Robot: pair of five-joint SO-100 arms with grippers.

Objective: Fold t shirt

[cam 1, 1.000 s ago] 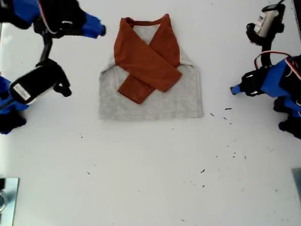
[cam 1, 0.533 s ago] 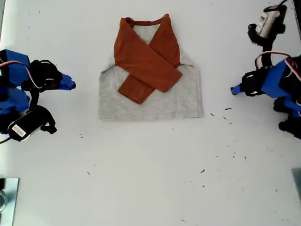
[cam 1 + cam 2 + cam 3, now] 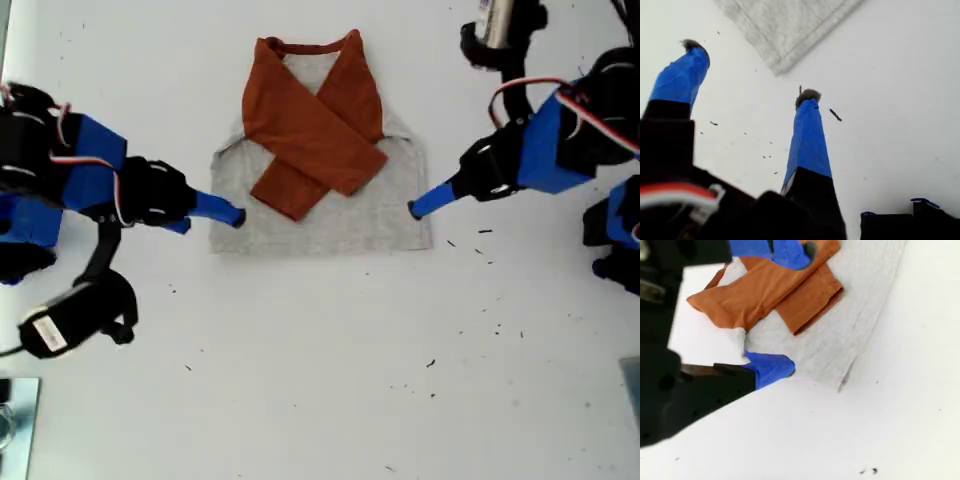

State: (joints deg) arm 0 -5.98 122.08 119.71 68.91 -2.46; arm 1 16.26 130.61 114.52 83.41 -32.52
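- Judging progress: approx halfway. Both sleeves (image 3: 310, 140) are already folded in and lie crossed over the chest of the t shirt (image 3: 320, 215), one sleeve on top of the other.
- T shirt lies flat on the table (image 3: 320, 390), collar (image 3: 305, 47) at the far end from both sets of jaws, hem at the near end. Grey body is at full length, w/ no crosswise fold yet.
- My first gripper (image 3: 415, 208): jaws spread, nothing between them. In its wrist view (image 3: 751, 70) a hem corner of the shirt sits just ahead of the tips and apart from them, w/ bare table under the jaws. Dark specks (image 3: 485, 232) are scattered around the tips.
- My second gripper (image 3: 235, 215): jaws also spread, not clamped on anything. In its wrist view (image 3: 795, 307) one jaw sits at the shirt's side edge and the other shows over the crossed sleeves, so the cloth lies between them as seen. Can't tell if either tip touches the fabric.
- Done, as far as it shows: sleeve folds only.
- Left, in my est.: grab the hem end at both sides, bring it up towards the collar and lay it over the sleeves, then let go. Maybe one more fold after that; can't say from this.
- Neither gripper has a hold yet, so the hem fold isn't started. Both sit low at the hem end, one per side, which looks like setup for a paired pinch.
- Risk, imo: uneven grabs would skew the fold or drag the crossed sleeves out of place.
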